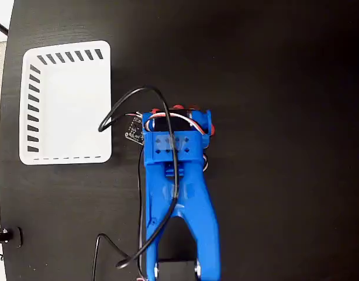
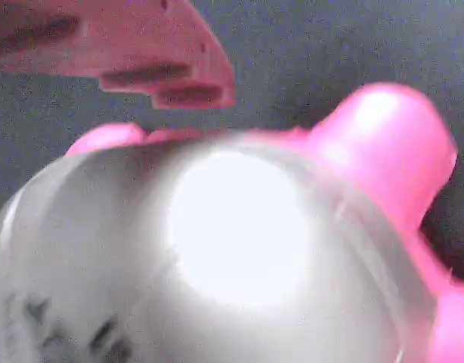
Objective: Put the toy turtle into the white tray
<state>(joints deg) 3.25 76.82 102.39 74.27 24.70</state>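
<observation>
The blue arm (image 1: pixel 176 199) reaches up the middle of the black table (image 1: pixel 285 88) in the fixed view, its wrist bent down over the turtle (image 2: pixel 239 249), just right of the white tray (image 1: pixel 65 102). In the wrist view the turtle's shell fills the frame, one finger (image 2: pixel 141 53) beyond it; whether the jaws grip it I cannot tell
</observation>
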